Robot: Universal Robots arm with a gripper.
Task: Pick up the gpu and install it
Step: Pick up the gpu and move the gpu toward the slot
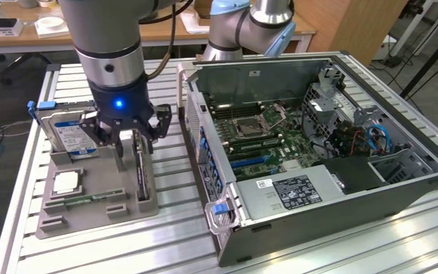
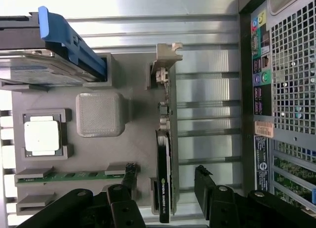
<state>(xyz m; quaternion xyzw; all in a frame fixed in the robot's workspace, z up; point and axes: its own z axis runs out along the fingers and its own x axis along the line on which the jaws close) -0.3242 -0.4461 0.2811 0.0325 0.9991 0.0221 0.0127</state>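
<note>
One end effector (image 1: 133,146), jaws wide, straddling the upright gpu (image 1: 141,171)

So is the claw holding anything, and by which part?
Nothing is held. The open claw straddles the gpu standing in its gray holder, fingers apart from the card.

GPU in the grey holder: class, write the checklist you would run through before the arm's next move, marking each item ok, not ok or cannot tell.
1. The hand is open: ok, fingers spread.
2. The hand straddles the gpu, one finger on each side: ok.
3. The card is gripped: not ok, a gap shows beside each finger.
4. The gpu stands on edge in the grey holder: ok.
5. The hard drive is apart from the fingers: ok.
6. The computer case is open, board exposed: ok.
</note>
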